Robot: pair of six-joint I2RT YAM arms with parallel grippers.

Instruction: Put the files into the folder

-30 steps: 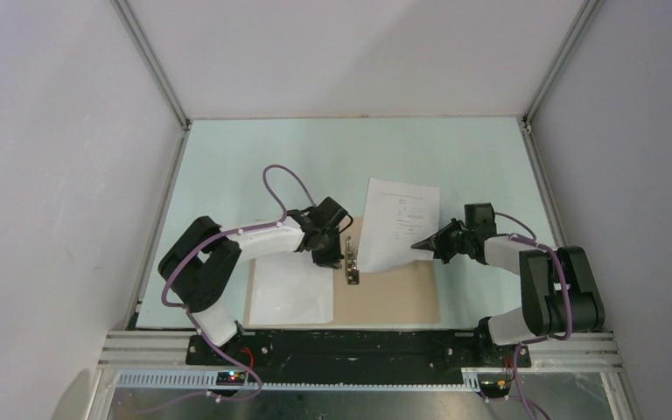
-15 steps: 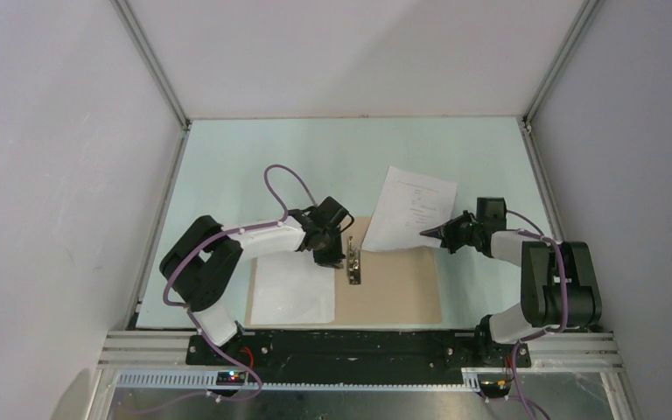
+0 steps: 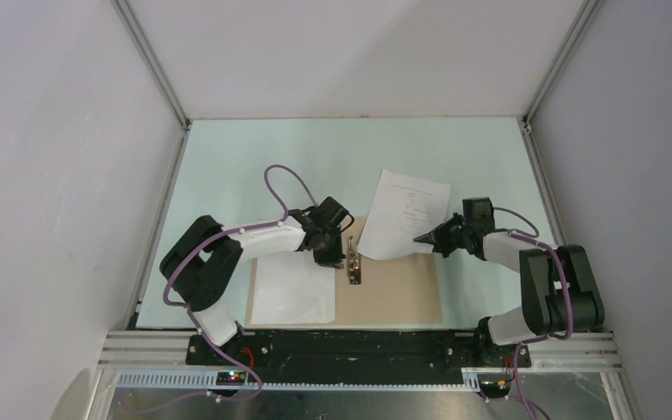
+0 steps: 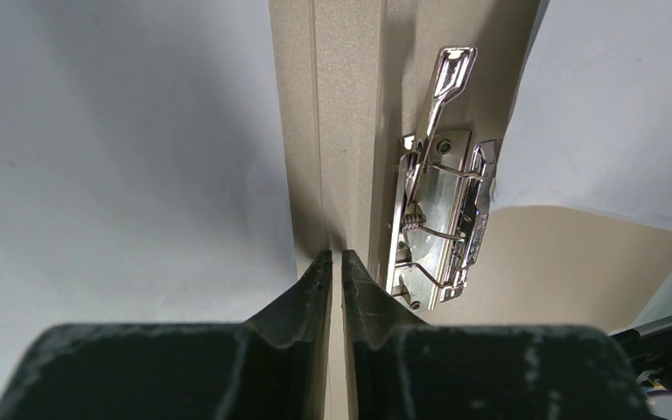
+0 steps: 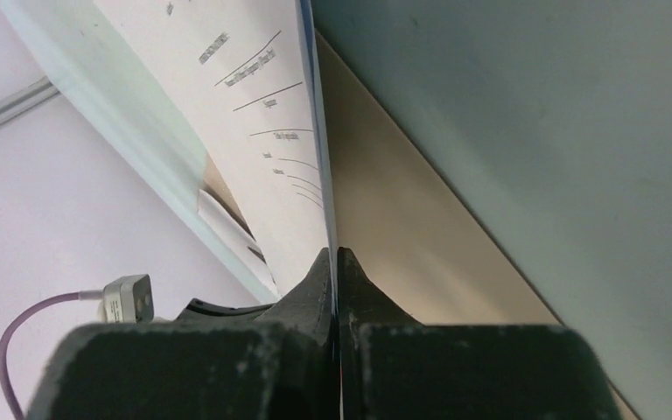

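Your R gripper [image 3: 420,238] clamps the printed sheet [image 3: 407,219] by its edge, prob. to lay it in the folder [image 3: 398,293]. L gripper [image 4: 337,255], closed w/ nothing between, pins the spine [image 4: 332,131].

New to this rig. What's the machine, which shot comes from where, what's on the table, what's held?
Two robot arms are bolted at the table's near edge, each ending in a two-finger claw. The wide picture is from a fixed camera above and behind them; the other two are from a camera on each wrist, its own fingers in view. On the pale green table lies an open tan cardboard folder with a shiny metal clip at its spine; a blank white paper sheet lies on its left half. The right claw pinches a white printed paper sheet by its edge, lifted partly over the folder's right half. The left claw is shut, tips at the spine beside the clip, holding nothing I can make out.
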